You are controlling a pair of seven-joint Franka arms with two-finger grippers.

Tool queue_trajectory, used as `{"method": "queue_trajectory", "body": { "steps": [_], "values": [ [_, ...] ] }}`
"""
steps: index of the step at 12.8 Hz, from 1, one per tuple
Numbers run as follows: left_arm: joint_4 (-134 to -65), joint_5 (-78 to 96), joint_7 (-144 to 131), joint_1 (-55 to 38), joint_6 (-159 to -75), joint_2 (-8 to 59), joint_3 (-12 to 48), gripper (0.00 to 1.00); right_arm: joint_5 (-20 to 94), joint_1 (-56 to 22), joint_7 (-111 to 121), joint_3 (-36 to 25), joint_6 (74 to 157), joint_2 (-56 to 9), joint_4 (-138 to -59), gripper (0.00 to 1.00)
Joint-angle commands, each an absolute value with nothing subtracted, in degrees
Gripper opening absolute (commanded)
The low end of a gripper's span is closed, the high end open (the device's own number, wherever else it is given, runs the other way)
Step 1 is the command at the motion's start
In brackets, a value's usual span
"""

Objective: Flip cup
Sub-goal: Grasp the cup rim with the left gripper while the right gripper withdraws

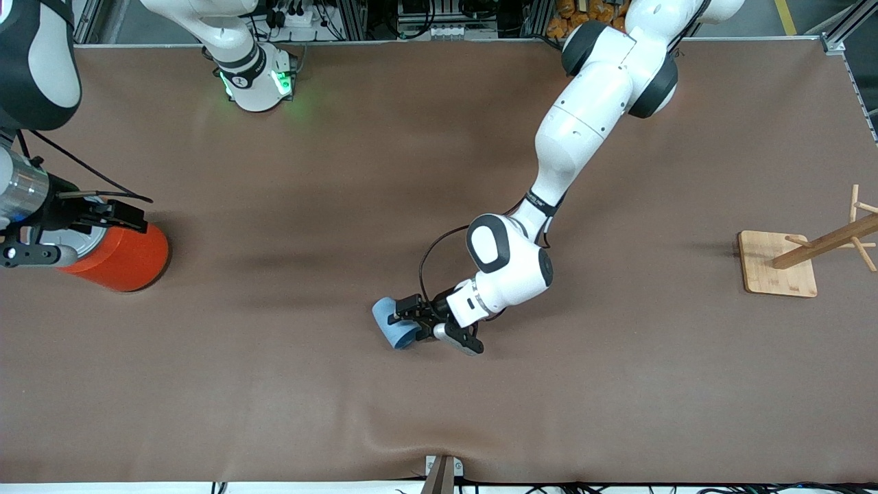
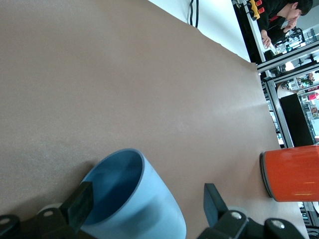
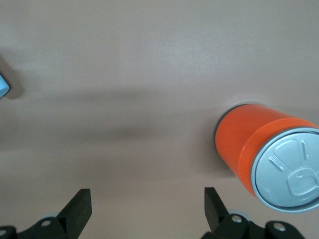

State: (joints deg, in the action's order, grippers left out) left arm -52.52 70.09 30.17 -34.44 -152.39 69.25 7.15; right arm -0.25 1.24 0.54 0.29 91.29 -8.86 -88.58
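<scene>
Two spread fingers of the left gripper (image 1: pixel 409 322) straddle the cup (image 1: pixel 392 324), which lies on its side mid-table, not yet pinched. Next it must close, lift and turn the cup. The right gripper (image 1: pixel 127 214) moves, spread, over the orange can (image 1: pixel 127 259).

- A robotics lab or test cell, not a home: two white Franka arms stand bolted at 12 o'clock on a wide table (image 1: pixel 288 206) covered in plain brown matting.
- Along that 12 o'clock edge run aluminium framing (image 1: pixel 840 31), power strips and bundled cables (image 1: pixel 295 14).
- At 6 o'clock more cables trail under the table edge, beside a camera mount (image 1: pixel 441 473).
- The left wrist view shows a person (image 2: pixel 284 12) seated among metal racks and equipment.
- Props are sparse and staged: an orange can (image 1: pixel 127 257) at 9 o'clock, a wooden rack (image 1: pixel 802 257) at 3 o'clock.
</scene>
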Motion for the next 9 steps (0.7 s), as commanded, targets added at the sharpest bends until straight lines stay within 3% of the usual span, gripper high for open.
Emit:
{"method": "queue_trajectory", "body": {
  "steps": [1, 5, 9],
  "values": [
    [-49.83, 71.63, 31.03, -34.8, -152.93, 70.4, 7.12, 0.97, 0.09, 3.34, 2.02, 1.32, 91.5, -5.98, -91.14, 1.0],
    [-50.54, 71.72, 29.28, -34.8, -152.84, 70.14, 7.03, 0.83, 2.45, 5.79, 7.89, 1.14, 91.58, -6.5, -90.0, 1.0],
    [-50.01, 71.28, 29.18, -34.8, -152.84, 70.14, 5.8, 0.83, 3.6, 5.28, 2.75, 1.4, 89.48, -5.98, -90.7, 1.0]
  ]
}}
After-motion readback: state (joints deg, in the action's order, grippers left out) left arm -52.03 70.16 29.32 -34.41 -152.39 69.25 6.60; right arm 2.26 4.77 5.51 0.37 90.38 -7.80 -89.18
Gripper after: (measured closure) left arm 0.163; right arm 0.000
